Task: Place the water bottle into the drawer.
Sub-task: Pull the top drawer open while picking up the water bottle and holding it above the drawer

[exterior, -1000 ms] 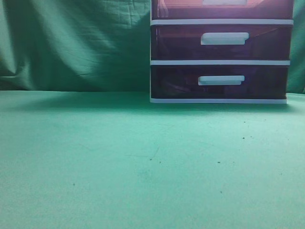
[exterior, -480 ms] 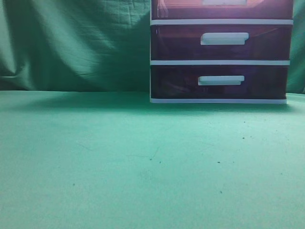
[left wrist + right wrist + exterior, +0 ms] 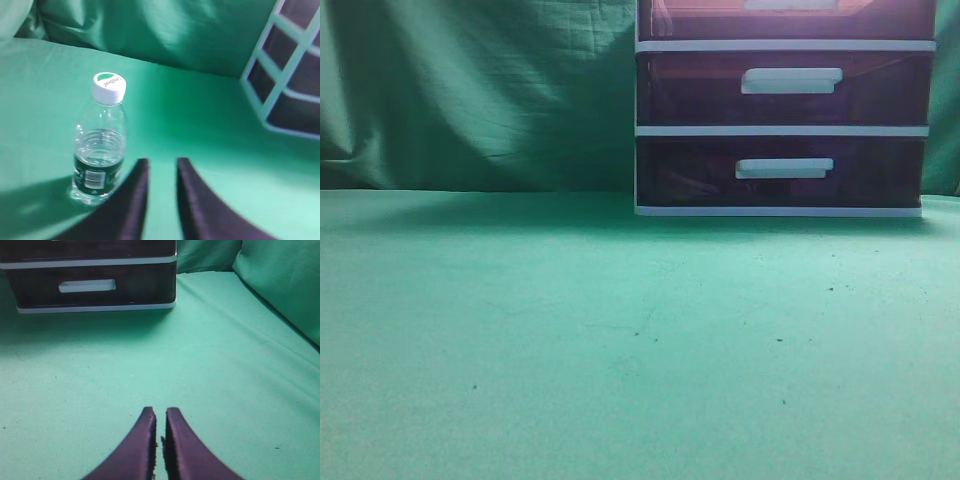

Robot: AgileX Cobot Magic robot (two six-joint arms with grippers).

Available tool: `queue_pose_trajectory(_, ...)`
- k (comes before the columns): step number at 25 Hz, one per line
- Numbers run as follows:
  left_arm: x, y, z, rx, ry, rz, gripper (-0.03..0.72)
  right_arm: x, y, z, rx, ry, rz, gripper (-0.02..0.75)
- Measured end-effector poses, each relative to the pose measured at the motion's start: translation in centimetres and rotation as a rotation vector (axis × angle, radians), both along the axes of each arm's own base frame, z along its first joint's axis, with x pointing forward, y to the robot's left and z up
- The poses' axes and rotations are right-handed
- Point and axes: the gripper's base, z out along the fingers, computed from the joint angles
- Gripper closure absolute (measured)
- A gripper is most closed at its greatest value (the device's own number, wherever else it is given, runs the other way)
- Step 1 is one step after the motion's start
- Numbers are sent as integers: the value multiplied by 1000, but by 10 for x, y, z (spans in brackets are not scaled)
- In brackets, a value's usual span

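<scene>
A clear water bottle (image 3: 100, 142) with a white cap and dark label stands upright on the green cloth in the left wrist view, not seen in the exterior view. My left gripper (image 3: 162, 165) is open and empty, just right of the bottle and apart from it. My right gripper (image 3: 160, 415) is shut and empty over bare cloth, well in front of the drawer unit (image 3: 95, 262). The top drawer (image 3: 785, 20) shows only as a strip at the exterior view's upper edge and looks closed. Neither gripper shows in the exterior view.
The white-framed unit (image 3: 782, 130) stands at the back right, with two like dark drawers (image 3: 785, 85) below the top one; its side shows in the left wrist view (image 3: 280, 75). Green cloth (image 3: 570, 330) covers the table and hangs behind.
</scene>
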Motion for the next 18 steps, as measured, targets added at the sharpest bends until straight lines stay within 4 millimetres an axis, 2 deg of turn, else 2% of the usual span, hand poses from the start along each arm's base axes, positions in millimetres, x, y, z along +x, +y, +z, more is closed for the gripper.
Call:
queue_pose_trajectory(3,13,0,-5,54,20,-3,340,0,0,0,0,0,0,689)
queue_pose_trajectory(5,21,0,-9,72,41,-4,132,0,0,0,0,0,0,689)
queue_pose_trajectory(6,24,0,-11,84,42,-5,76,0,0,0,0,0,0,689)
queue_pose_trajectory(7,29,0,-13,95,50,-6,47,0,0,0,0,0,0,689)
queue_pose_trajectory(13,57,3,-28,86,51,46,48,0,0,0,0,0,0,689)
queue_pose_trajectory(18,79,8,-48,109,106,119,48,0,0,0,0,0,0,689)
